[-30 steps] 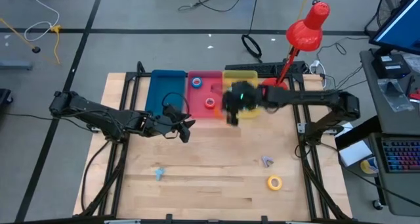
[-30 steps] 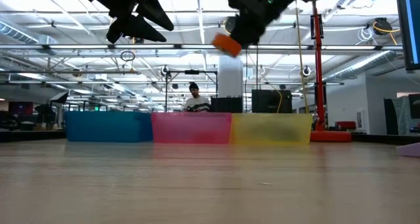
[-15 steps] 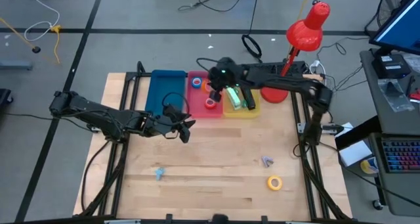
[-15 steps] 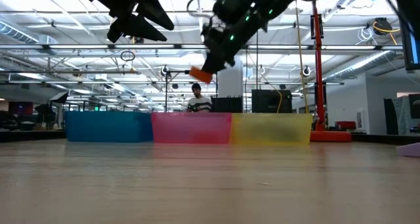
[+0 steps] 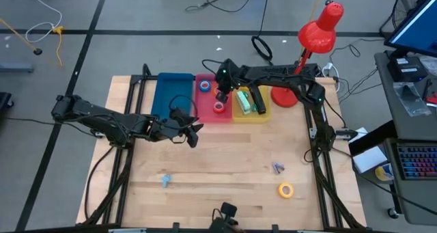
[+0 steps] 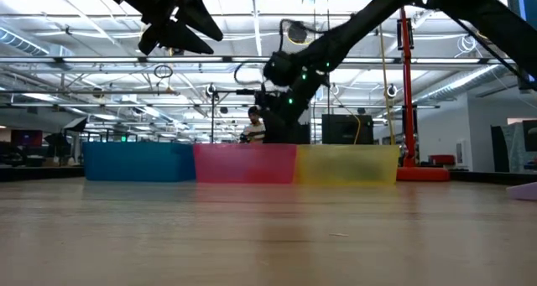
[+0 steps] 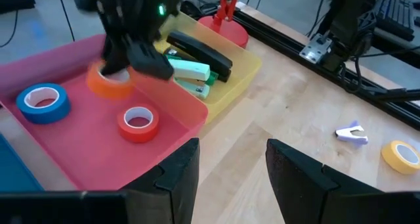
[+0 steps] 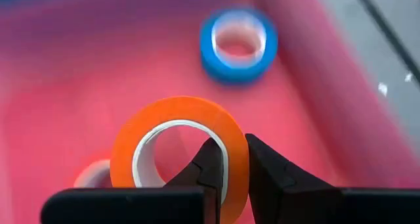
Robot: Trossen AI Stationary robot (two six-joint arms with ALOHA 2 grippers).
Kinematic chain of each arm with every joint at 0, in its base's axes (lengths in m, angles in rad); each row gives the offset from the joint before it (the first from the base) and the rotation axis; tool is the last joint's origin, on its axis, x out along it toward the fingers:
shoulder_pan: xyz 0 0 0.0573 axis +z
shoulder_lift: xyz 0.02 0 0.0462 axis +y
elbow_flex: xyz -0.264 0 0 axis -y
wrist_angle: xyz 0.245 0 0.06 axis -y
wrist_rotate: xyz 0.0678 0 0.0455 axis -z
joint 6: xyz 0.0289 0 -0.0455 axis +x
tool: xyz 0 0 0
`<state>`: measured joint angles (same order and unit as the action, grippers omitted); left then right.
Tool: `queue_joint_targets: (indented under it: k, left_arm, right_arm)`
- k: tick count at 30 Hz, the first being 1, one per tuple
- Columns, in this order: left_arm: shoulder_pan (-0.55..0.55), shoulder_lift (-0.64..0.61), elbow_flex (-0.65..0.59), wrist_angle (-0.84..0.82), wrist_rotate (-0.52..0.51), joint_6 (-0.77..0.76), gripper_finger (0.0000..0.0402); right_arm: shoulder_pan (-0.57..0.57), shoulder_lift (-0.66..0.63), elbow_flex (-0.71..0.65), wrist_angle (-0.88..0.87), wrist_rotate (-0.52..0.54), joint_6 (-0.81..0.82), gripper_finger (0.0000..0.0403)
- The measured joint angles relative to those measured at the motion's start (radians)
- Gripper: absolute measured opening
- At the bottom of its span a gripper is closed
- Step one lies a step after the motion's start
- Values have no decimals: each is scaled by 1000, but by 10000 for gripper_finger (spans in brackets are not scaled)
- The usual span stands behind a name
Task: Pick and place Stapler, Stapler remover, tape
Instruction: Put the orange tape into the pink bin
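Observation:
My right gripper (image 5: 221, 94) reaches over the pink bin (image 5: 208, 117) and is shut on the orange tape roll (image 8: 176, 148), which sits low inside the bin in the left wrist view (image 7: 108, 83). The blue roll (image 5: 204, 86) and the red roll (image 5: 218, 108) lie flat on the bin's floor. The yellow roll (image 5: 285, 189) and the purple staple remover (image 5: 277, 168) lie on the table near its right front. A black stapler (image 7: 200, 48) lies in the yellow bin (image 5: 251, 115). My left gripper (image 5: 192, 134) hovers open in front of the bins. My right gripper pinches the orange roll's wall (image 8: 231, 159) on the side nearest it, one finger (image 8: 209, 166) inside the core hole and the other (image 8: 264, 168) outside. The fingers point down from above. The roll lies roughly level; I cannot tell whether it touches the bin floor.
A blue bin (image 5: 173, 96) stands left of the pink one. A red lamp (image 5: 318, 28) rises from its base (image 5: 283, 96) right of the yellow bin. A small blue object (image 5: 165, 180) lies on the table's near left. Bare wood (image 5: 218, 165) spreads between bins and near edge.
My right gripper has carried the orange roll from in front of the yellow bin toward the far left, to over the pink bin, and lowered it inside. My left arm has kept still.

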<state>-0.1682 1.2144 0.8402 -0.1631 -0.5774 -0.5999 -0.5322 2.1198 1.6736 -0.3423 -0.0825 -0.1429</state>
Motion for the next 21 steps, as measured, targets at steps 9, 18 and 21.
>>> queue_joint_targets:
  k: [9,18,21]
  left_arm:
    - [29,0,0,1,1,15,177]
    - [46,0,0,2,3,22,177]
    - [46,0,0,2,3,22,177]
  right_arm:
    - [-5,27,-1,1,42,-24,43]
    - [-5,27,-1,-7,112,-128,58]
    - [-5,27,-1,-6,112,-152,59]
